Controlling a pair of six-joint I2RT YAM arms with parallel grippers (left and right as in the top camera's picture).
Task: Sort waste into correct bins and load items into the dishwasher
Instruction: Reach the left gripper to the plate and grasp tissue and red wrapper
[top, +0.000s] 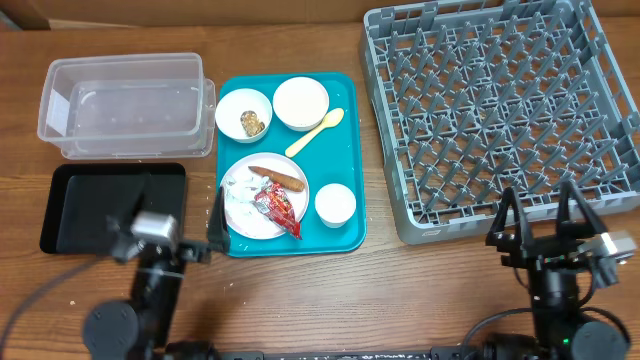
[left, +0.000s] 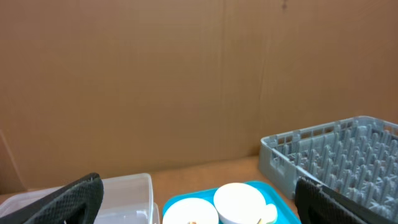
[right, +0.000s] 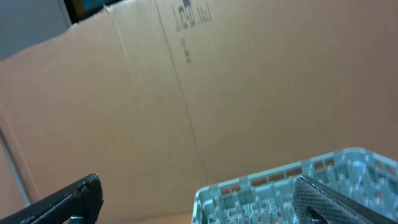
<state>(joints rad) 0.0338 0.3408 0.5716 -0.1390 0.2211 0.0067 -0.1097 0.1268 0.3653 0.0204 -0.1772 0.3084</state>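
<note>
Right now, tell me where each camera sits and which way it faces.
Overhead: above the table, facing straight down; left hand and right hand at bottom.
Left wrist: behind the left hand, facing cardboard over two bowls; both fingers show.
Right wrist: behind the right hand, tilted up at cardboard; both fingers show.
Shared: all see the rack.

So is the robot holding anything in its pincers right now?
Nothing is held. The left pincer and the right pincer are both open, and no object sits between their fingers in either wrist view.
</note>
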